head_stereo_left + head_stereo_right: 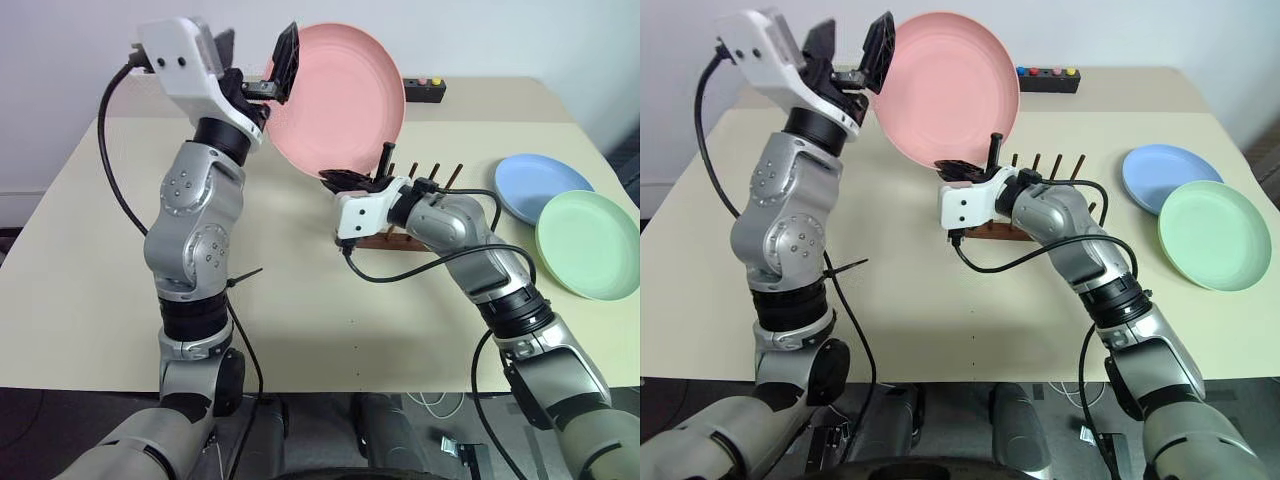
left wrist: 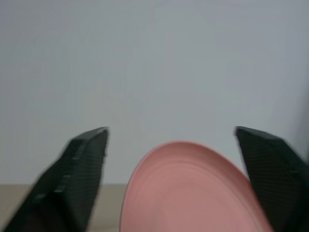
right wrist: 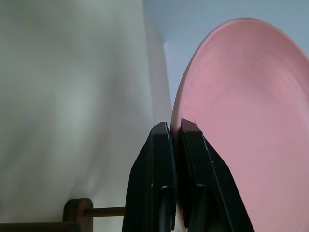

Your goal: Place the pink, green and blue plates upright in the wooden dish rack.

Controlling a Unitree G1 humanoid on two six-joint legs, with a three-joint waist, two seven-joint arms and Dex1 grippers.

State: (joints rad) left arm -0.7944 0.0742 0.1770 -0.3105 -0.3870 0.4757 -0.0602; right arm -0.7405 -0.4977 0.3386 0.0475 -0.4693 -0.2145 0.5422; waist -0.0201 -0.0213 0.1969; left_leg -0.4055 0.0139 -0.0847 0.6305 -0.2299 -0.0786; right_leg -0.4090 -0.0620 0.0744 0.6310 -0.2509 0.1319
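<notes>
Above beige table [image 1: 90, 250], right gripper [image 1: 345, 178] pinches upright pink plate [image 1: 345, 95]; raised left gripper [image 1: 262, 62] spread.

1. The left pincer [image 2: 169, 193] stands wide open, its two black fingers [image 2: 77, 179] apart.
2. The pink plate [image 2: 188, 193] rises between them, touching neither, before a pale wall [image 2: 154, 63].

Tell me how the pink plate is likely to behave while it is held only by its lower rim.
The pink plate probably stays stiff: it stands upright without bending, pinched at its lower rim by the right tool alone. It seems light, since that narrow pinch carries it. The smooth matte rim might pivot or slip, because the left tool is open around it.
</notes>
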